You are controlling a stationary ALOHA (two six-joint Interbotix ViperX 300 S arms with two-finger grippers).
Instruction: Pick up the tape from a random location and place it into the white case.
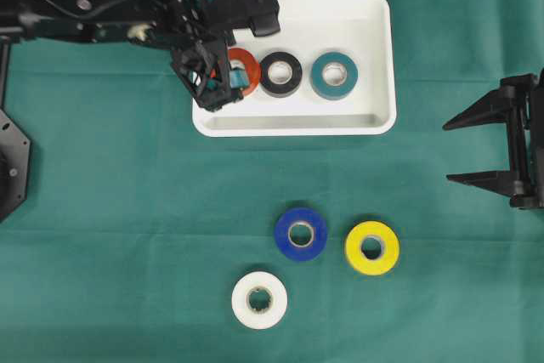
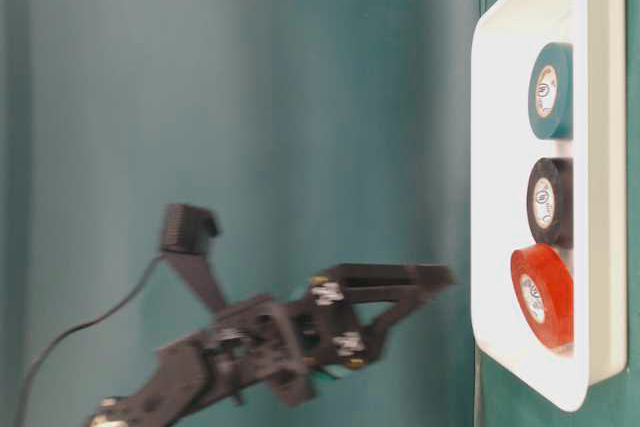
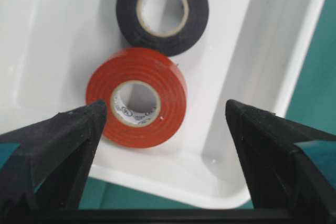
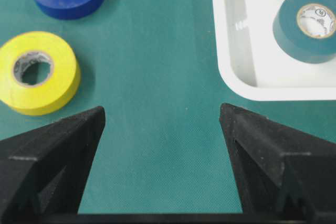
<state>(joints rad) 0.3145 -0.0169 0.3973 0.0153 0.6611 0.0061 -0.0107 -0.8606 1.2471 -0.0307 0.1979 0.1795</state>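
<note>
We log the red tape (image 3: 137, 98) lying in the white case (image 1: 374, 57); left gripper (image 3: 163, 114) jaws apart, empty. Right gripper (image 4: 163, 114) jaws apart. Next: fetch blue tape (image 1: 300, 234).

The large shallow white plastic case (image 1: 374, 116) holds three tape rolls in a row: the orange-red roll (image 1: 247, 70) at its left end, the black roll (image 1: 280, 74) beside it, the teal roll (image 1: 334, 75) rightmost. Below the case, on the green cloth (image 1: 110, 210), lie the blue roll (image 1: 301, 234), the yellow roll (image 1: 371, 247) and the white roll (image 1: 259, 299), well apart from it.
</note>
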